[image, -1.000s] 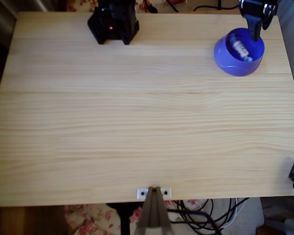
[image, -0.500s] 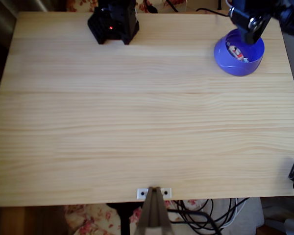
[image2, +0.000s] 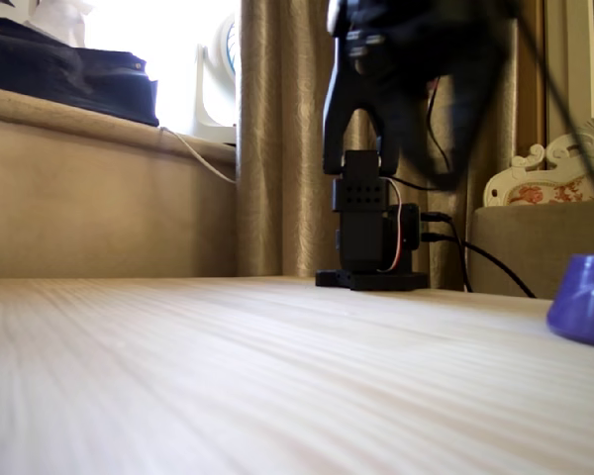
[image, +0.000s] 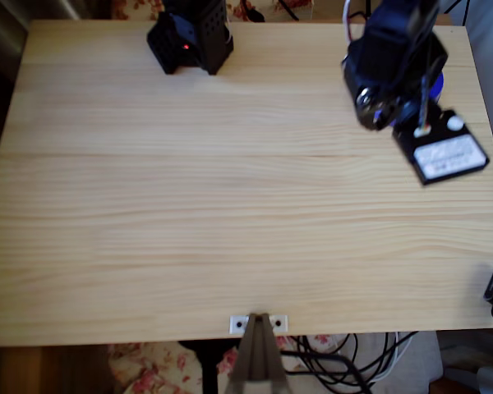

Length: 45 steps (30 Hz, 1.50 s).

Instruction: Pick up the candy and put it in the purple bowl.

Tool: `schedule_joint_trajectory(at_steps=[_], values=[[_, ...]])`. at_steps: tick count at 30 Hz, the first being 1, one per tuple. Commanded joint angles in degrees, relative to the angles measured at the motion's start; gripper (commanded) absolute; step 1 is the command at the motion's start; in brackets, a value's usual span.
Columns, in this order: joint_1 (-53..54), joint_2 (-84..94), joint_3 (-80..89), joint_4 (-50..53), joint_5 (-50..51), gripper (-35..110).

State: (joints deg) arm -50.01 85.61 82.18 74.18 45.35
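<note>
In the overhead view the black robot arm reaches over the far right corner of the pale wooden desk. Its upper parts lie above the purple bowl, so that only a thin blue-purple sliver of the bowl shows at the arm's right side. A flat black block with a white label, part of the arm, hangs over the desk close to the right edge, just nearer the camera than the bowl. The arm is blurred in this view, and the pincer cannot be made out among the dark shapes, so I cannot tell whether it is spread or pressed together. The candy is hidden under the arm; whether it lies in the bowl cannot be read from here.

The arm's base stands at the far edge of the desk, left of the middle, with a small red light on it.

In the fixed view, low at desk level, the base stands upright at the far edge, with red and black wires at its side. The arm rises from it as a dark blur across the top. The bowl sits on the desk at the right edge of the picture, cut off by the frame, well apart from the base. Curtains and a window are behind.
</note>
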Motion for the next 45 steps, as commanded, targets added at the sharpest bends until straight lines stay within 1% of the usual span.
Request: schedule_joint_trajectory(at_steps=[1, 3, 4, 10, 17, 22, 26, 28, 30, 32, 35, 42, 45], values=[[5.10, 5.62, -0.26, 0.97, -3.52, 0], [7.65, 7.47, 2.37, 0.00, -7.82, 0], [9.14, 8.70, 4.22, -0.18, -8.00, 0], [17.93, 21.18, 21.36, -6.50, -6.59, 0], [28.04, 32.08, 35.42, -10.20, -5.89, 0], [35.60, 41.48, 47.02, -18.02, -11.16, 0], [39.29, 43.86, 52.56, -21.62, -13.62, 0], [40.52, 47.29, 57.92, -26.10, -16.96, 0], [40.87, 54.49, 64.86, -30.67, -22.76, 0], [42.10, 63.98, 71.54, -33.40, -24.96, 0], [46.23, 74.27, 77.96, -33.05, -26.46, 0], [53.26, 84.20, 87.54, -31.38, -31.20, 0], [53.88, 90.53, 89.74, -29.00, -31.29, 0]])
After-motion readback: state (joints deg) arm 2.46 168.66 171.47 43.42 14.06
